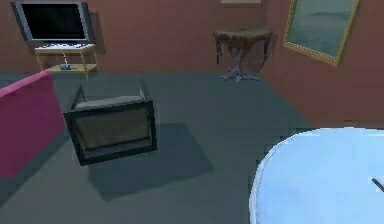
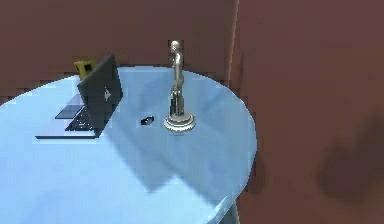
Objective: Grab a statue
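A slim silver-grey statue point(image 2: 179, 88) of a standing figure rises upright on a round base, toward the far side of a pale blue round table point(image 2: 100, 170) in the arm side view. A small dark object point(image 2: 146, 121) lies on the tabletop just left of the statue's base. The same table's rim point(image 1: 300, 170) curves into the forward view's lower right corner.
An open dark laptop point(image 2: 92, 103) sits left of the statue, a yellow item point(image 2: 84, 68) behind it. A dark brown wall stands behind the table. In the forward view: a dark boxy crate point(image 1: 111, 125), a pink sofa edge point(image 1: 25, 125), a television point(image 1: 52, 22), a carved side table point(image 1: 242, 45), a framed mirror point(image 1: 320, 28).
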